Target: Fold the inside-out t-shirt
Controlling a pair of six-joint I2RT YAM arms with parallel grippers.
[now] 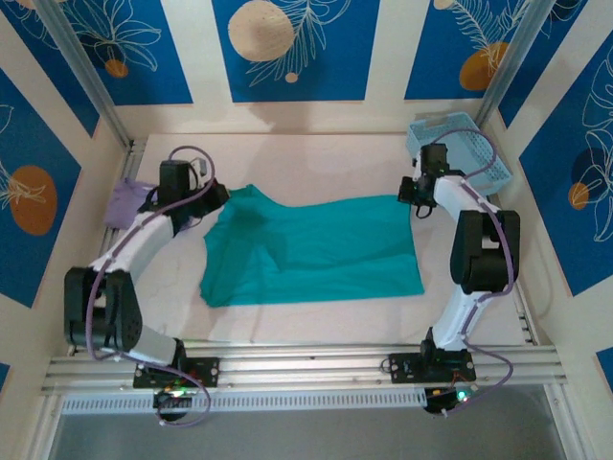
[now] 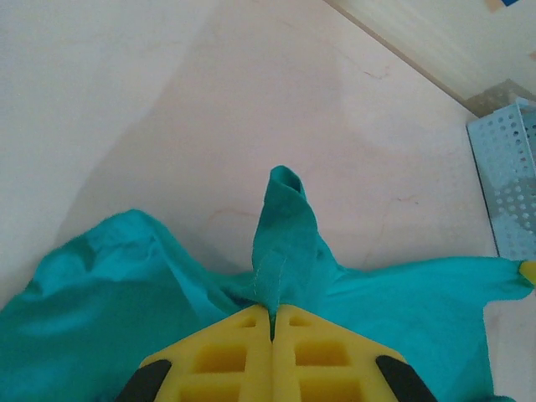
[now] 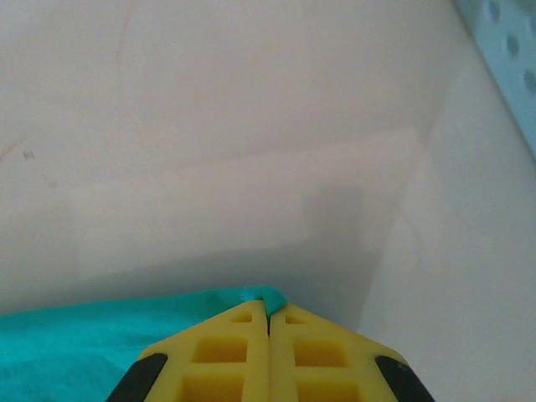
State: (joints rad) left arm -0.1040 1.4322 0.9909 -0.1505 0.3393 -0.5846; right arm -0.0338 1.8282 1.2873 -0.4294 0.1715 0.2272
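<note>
I see the t-shirt spread mid-frame on the counter, pinched at both upper ends.
My left gripper is clamped on a raised fold; my right gripper nips a corner that is mostly hidden under it.

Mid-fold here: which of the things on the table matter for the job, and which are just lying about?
Job: teal t-shirt; left gripper and right gripper, both pinching it.
Lying about: lavender garment; blue basket.

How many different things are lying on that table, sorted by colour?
Teal: 1, the t-shirt
Lavender: 1, the small cloth
Light blue: 1, the basket
Total: 3
</note>
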